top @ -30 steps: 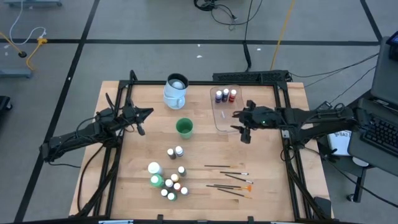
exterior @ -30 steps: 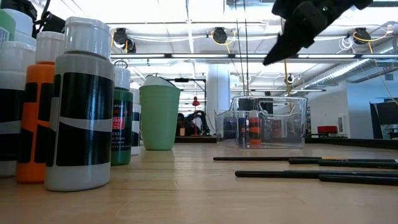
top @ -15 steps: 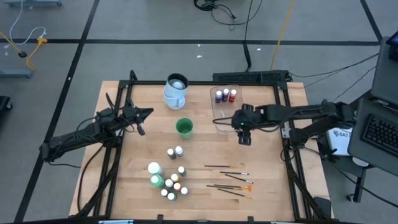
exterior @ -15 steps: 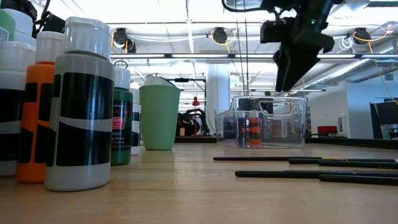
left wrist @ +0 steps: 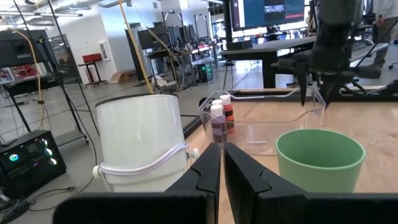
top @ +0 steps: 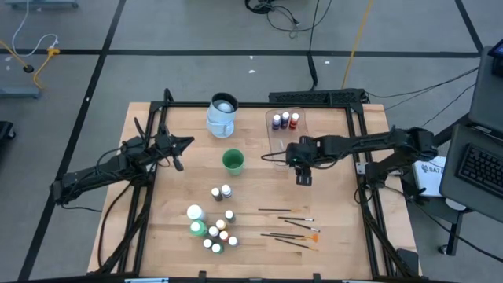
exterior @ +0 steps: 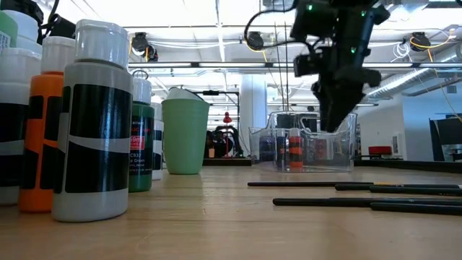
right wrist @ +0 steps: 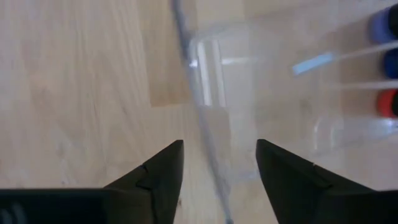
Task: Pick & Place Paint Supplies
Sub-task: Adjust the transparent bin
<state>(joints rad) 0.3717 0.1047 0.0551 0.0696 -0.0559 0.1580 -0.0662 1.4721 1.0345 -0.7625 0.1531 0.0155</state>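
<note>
High view: the left gripper [top: 178, 153] is seen at the left edge of the wooden table [top: 181, 181], its arm stretched in from the lower left. Its fingers are pressed together with nothing between them, as the left wrist view confirms [left wrist: 217, 163]. Just beyond it, near the far edge, the pale-blue jug [top: 222, 115] is found, and nearer the middle the green cup [top: 233, 161] stands upright.

In front of the cup, two tiny paint bottles [top: 221, 192] are set side by side. Toward the near edge a cluster of small bottles [top: 218, 234] is gathered, with the two larger white and green bottles [top: 195, 221] at its left. To the right of the cluster, several thin dark-handled brushes [top: 289, 228] are laid flat on the wood, roughly parallel.

Right of centre, the clear plastic tub [top: 284, 138] is placed near the far edge, and three small bottles [top: 285, 120] are held in its far end. The right gripper [top: 302, 174] is positioned at the tub's near right corner, pointing down. In the right wrist view its fingers [right wrist: 158, 168] are spread apart and empty, with the tub's wall seen between them. In the low view the gripper's fingertips are seen just below the tub's rim [exterior: 312, 114].
</note>
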